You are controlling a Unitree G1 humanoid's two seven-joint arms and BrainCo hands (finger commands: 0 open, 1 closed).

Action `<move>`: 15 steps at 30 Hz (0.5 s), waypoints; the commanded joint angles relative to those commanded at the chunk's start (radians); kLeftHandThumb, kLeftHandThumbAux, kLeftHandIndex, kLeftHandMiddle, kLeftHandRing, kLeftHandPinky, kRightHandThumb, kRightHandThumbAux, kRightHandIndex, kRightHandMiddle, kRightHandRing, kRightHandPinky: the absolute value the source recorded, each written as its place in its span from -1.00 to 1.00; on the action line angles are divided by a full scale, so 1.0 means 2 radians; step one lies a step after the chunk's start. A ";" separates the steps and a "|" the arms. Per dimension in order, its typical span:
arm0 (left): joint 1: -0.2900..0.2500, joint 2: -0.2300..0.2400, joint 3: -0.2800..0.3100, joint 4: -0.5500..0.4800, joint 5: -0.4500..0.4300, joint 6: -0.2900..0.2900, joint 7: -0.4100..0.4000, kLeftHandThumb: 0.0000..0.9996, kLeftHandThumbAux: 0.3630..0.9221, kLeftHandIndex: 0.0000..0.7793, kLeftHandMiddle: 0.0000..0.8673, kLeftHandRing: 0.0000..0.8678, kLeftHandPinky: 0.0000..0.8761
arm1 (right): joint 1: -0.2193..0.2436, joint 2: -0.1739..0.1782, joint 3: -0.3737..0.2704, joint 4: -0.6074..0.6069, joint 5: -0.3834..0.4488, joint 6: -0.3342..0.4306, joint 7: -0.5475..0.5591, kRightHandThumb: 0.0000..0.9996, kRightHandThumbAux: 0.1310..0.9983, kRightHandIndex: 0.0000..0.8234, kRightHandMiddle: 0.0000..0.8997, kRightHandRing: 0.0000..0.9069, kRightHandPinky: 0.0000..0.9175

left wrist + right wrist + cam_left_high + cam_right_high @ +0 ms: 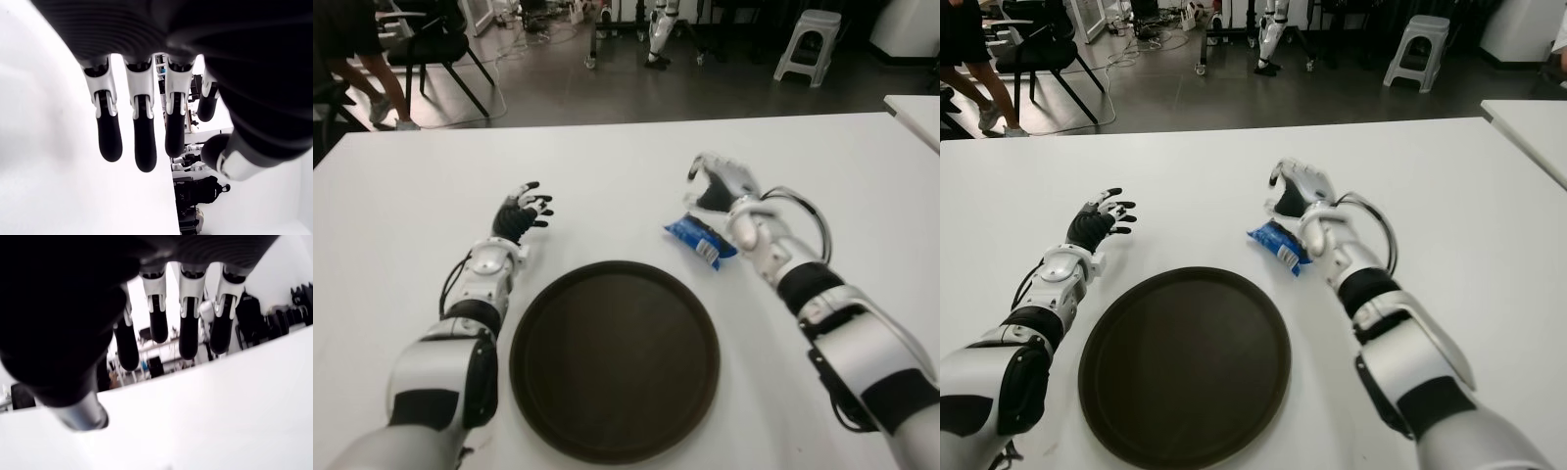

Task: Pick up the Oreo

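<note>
The blue Oreo pack [701,238] lies on the white desk [607,166] just beyond the round brown tray [615,357], the right hand [722,183] hovering released just past it, the left hand [521,214] released left of the tray.

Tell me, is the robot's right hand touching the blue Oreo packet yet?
Cannot tell. In the eye views the right hand overlaps the Oreo packet's far end; its wrist view shows open fingers, no packet.

Left robot hand [521,217] and right robot hand [722,186] extended, fingers relaxed
</note>
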 joint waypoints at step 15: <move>0.000 0.002 -0.006 0.000 0.006 0.000 0.006 -0.04 -0.06 -0.65 -0.31 -0.19 -0.10 | 0.042 -0.019 -0.019 -0.104 -0.005 0.032 0.005 -1.00 0.50 -0.73 -0.70 -0.62 -0.55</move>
